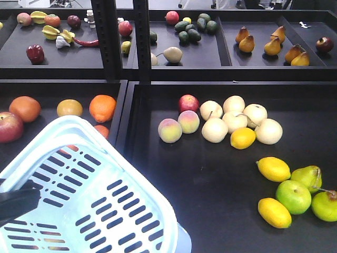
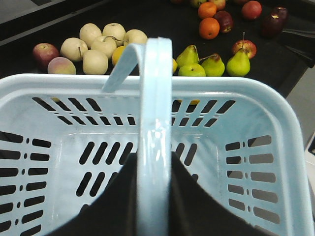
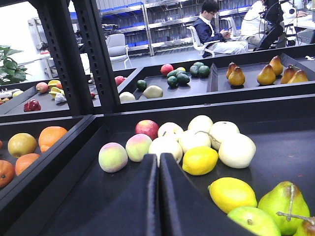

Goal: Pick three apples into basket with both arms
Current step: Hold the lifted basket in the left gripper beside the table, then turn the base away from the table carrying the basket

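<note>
Clasping the pale blue basket (image 2: 275, 98) by its handle (image 2: 155, 98) in the left gripper (image 2: 155, 164); right gripper (image 3: 158, 169) pressed closed, low over the black tray (image 3: 88, 206), short of a red apple (image 3: 146, 129) just behind two peaches (image 3: 112, 156).

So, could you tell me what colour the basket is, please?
The basket is pale blue-white all over, seen best in the left wrist view.

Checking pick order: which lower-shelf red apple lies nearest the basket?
The apple at the far-left edge beside the oranges, just by the basket; the other apple sits among pale fruit in the right-hand tray.
</note>
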